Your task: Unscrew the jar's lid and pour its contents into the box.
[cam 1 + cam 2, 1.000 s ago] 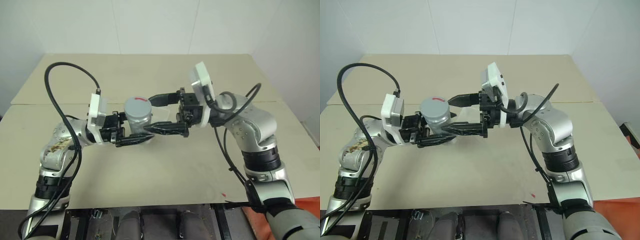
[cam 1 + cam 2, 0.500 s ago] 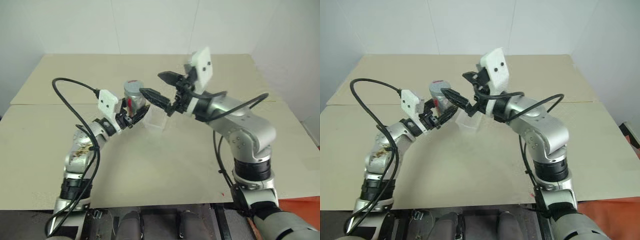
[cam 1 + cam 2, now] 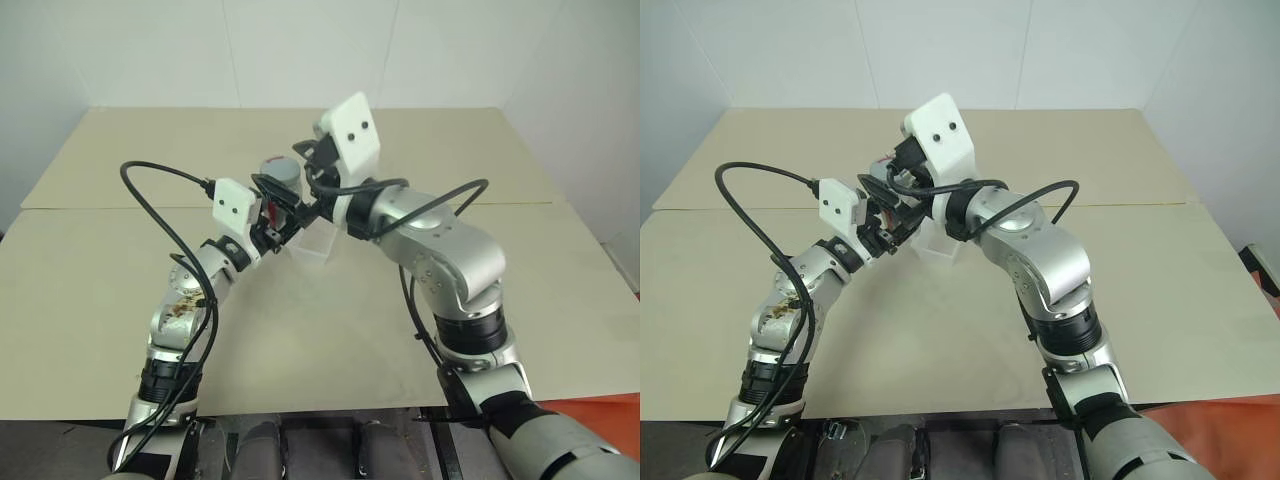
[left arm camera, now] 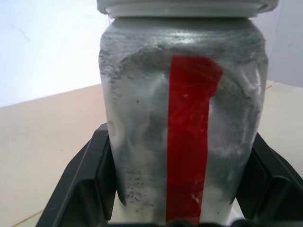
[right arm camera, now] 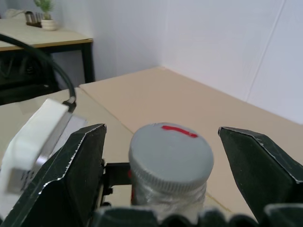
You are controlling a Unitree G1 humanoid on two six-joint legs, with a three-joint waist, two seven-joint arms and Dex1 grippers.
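My left gripper is shut on the body of the silvery-grey jar, which has a red stripe and stands upright in the air above the table. In the left wrist view its black fingers press both sides of the jar. The grey lid sits on the jar's top. My right gripper is open, one finger on each side of the lid, apart from it. The clear box stands on the table just right of the jar and lower.
The tan table stretches wide, with a seam running across it behind the box. White walls close it off at the back. An orange object lies past the table's near right corner.
Both arms swung from facing each other to pointing forward. The left gripper carried the jar farther out, beside the box. The right gripper stayed open and now straddles the lid.
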